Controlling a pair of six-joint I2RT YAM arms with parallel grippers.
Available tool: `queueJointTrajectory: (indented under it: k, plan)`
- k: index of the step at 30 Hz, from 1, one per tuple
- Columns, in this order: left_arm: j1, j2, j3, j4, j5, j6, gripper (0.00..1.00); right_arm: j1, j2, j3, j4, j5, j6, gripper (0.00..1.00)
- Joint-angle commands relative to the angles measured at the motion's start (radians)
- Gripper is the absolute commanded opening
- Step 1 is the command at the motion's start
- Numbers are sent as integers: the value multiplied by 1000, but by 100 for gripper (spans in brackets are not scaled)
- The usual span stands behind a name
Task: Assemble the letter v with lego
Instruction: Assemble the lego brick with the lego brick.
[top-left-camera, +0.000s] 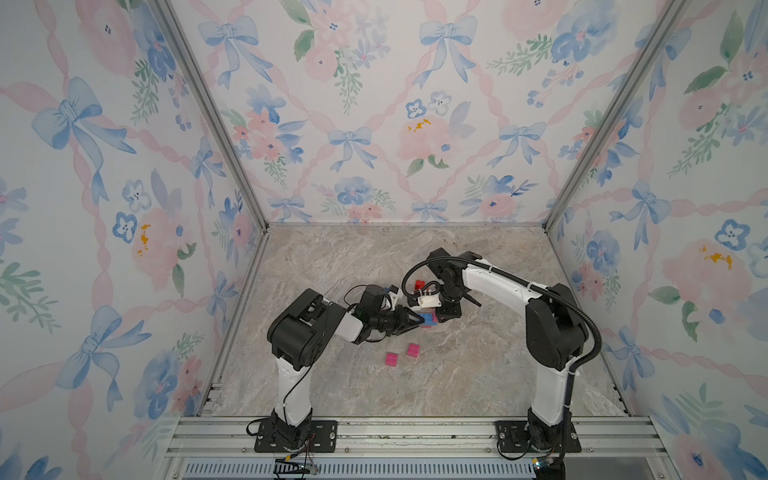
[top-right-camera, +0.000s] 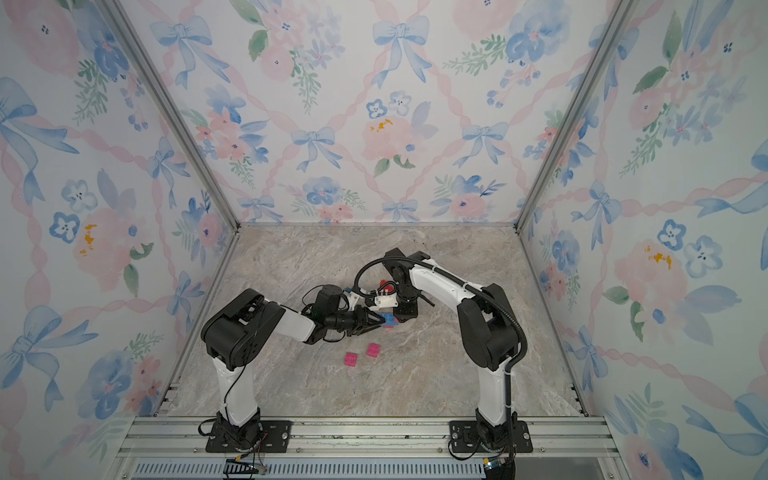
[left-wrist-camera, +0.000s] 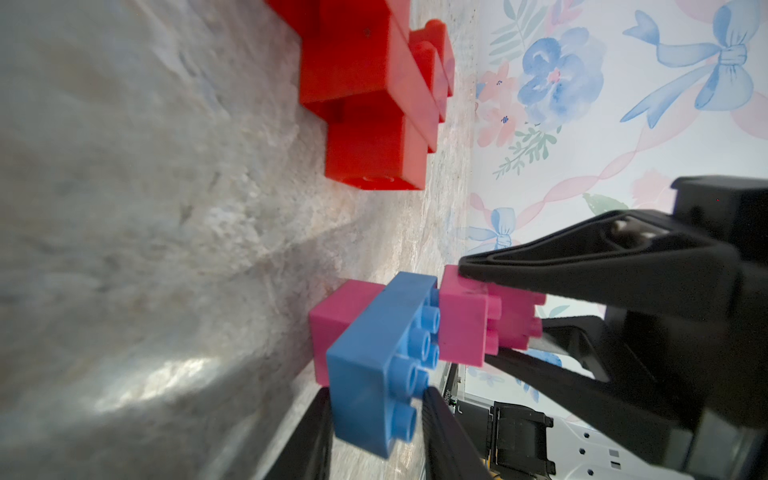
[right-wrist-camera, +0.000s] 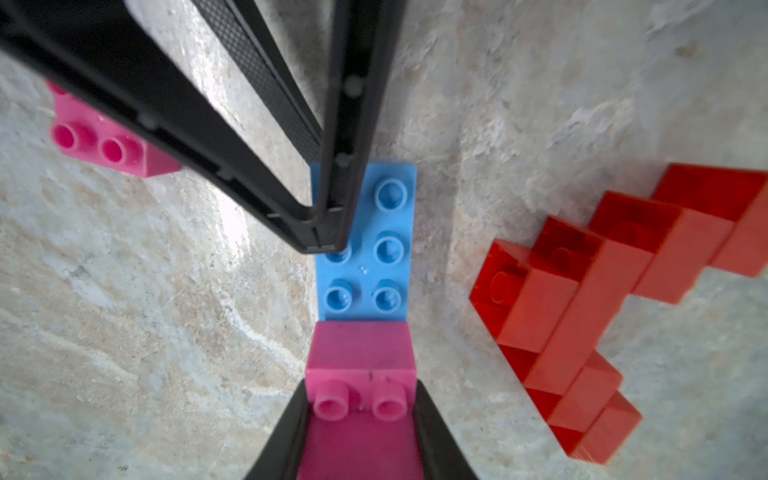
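Two tools meet over the bench (top-left-camera: 332, 270): L tool (top-left-camera: 415, 324) clamps the blue brick (right-wrist-camera: 390, 220), R tool (right-wrist-camera: 360, 386) pinches a pink brick (right-wrist-camera: 359, 345) touching its studs, 2nd pink brick (left-wrist-camera: 336, 316) underneath. Red stack (right-wrist-camera: 582, 316) lies beside R tool; two loose pink bricks (top-left-camera: 391, 358) (top-left-camera: 413, 350) near L tool.

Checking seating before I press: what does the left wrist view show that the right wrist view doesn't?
Left wrist only: a lower pink brick under the blue brick, plus wallpaper. Right wrist only: a loose pink brick lying apart. Both: the blue brick, the top pink brick held by the right end effector, and the red stack.
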Motion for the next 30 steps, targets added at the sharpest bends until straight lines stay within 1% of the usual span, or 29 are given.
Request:
queueJointTrajectory:
  k: [1,8,14,19,20,21,22,23,24,25,26,30]
  plan:
    - [7,39,-8,-71,-29,19,37,18,48,24,-99,43,-28,0]
    - [7,43,-11,-71,-31,19,37,40,101,75,-159,91,-33,0]
    - [7,39,-10,-70,-30,17,37,58,141,89,-183,95,-1,0]
    - [8,35,-12,-71,-30,17,37,58,114,71,-151,78,34,0]
    - [8,33,-11,-71,-30,16,37,55,105,72,-145,71,45,1]
    - [8,31,-11,-72,-30,15,37,52,92,77,-136,66,66,17]
    - [8,30,-11,-71,-30,15,37,47,80,83,-133,61,81,36]
    - [8,28,-10,-71,-30,15,37,44,69,87,-132,61,90,48]
    - [8,27,-8,-71,-29,15,37,42,56,90,-123,65,102,57]
    - [7,28,-8,-71,-30,15,37,39,40,95,-114,66,122,69]
    - [8,29,-5,-71,-28,15,37,34,29,104,-110,63,147,78]
    - [7,30,1,-71,-27,12,37,15,12,188,-168,70,270,99]
